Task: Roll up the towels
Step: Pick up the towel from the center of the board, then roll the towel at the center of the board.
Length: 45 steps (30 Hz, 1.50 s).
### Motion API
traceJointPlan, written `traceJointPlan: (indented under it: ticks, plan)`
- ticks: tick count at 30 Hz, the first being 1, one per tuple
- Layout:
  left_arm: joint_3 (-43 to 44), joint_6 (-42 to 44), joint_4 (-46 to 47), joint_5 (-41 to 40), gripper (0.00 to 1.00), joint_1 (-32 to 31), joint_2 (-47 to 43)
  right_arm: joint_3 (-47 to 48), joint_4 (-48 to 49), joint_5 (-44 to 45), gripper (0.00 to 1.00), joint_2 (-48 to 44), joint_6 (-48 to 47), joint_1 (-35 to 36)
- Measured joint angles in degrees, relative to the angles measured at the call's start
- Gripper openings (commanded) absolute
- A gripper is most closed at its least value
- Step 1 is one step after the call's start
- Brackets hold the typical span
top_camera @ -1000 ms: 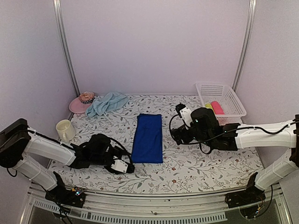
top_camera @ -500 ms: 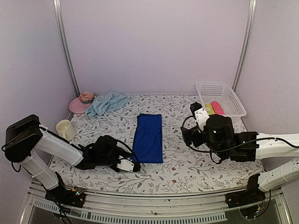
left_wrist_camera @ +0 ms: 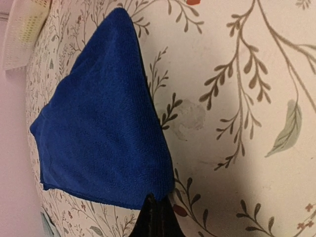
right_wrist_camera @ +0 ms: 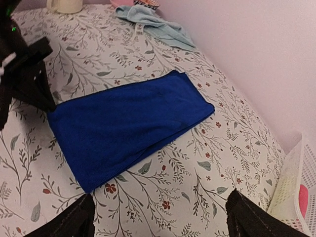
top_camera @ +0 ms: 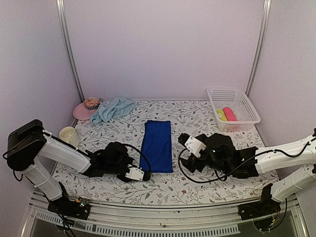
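Observation:
A royal blue towel (top_camera: 156, 144) lies folded in a long strip at the middle of the table. My left gripper (top_camera: 145, 173) sits at its near left corner. In the left wrist view the dark fingertips (left_wrist_camera: 157, 210) are pressed together on the edge of that blue towel (left_wrist_camera: 98, 133). My right gripper (top_camera: 183, 152) hovers open just right of the strip's near end. In its wrist view, the wide-apart right gripper (right_wrist_camera: 160, 222) frames bare cloth beside the blue towel (right_wrist_camera: 128, 118). The pale aqua towel (top_camera: 112, 108) lies crumpled at the back left.
A pink plate with a bowl on it sits beside the aqua towel, and a cream mug (top_camera: 69, 137) stands at the left edge. A white basket (top_camera: 232, 106) at the back right holds a pink roll and a yellow roll. The floral tablecloth (top_camera: 207, 177) covers the table.
My left gripper slid right to the blue towel's near left corner and shut on it. The right arm swung left and nearer, up to the towel's right side, still open.

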Motion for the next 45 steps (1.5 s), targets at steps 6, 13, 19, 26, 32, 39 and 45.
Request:
traceJointPlan:
  ticks: [6,13,19,26,32,39,45]
  plan:
    - [2.8,-3.82,-7.15,7.5,0.0,3.78,-4.92,0.0,4.24,-7.26,0.84,8.85,-11.41,0.85]
    - [4.96,-6.64,-12.52,14.86,0.0,7.85,-7.69,0.31,10.4,-13.46,0.83,14.53,-21.31,0.96]
    - [5.38,-7.93,-15.17,16.81,0.0,8.63,-7.52,0.79,12.28,-13.92,0.82,21.24,-25.33,2.05]
    - [6.86,-9.51,-16.06,18.47,0.0,9.46,-7.48,1.2,18.21,-10.16,0.77,28.26,-26.32,3.15]
    - [7.43,-10.54,-16.31,19.5,0.0,9.88,-7.43,3.43,21.77,-6.67,0.57,32.41,-26.56,3.21]
    - [7.52,-10.95,-16.39,20.57,0.0,10.62,-7.43,3.93,20.9,-4.33,0.11,33.9,-26.84,3.34]
    - [7.52,-10.8,-16.81,21.22,0.0,10.95,-7.48,5.07,16.39,-5.31,0.02,33.9,-25.99,3.52]
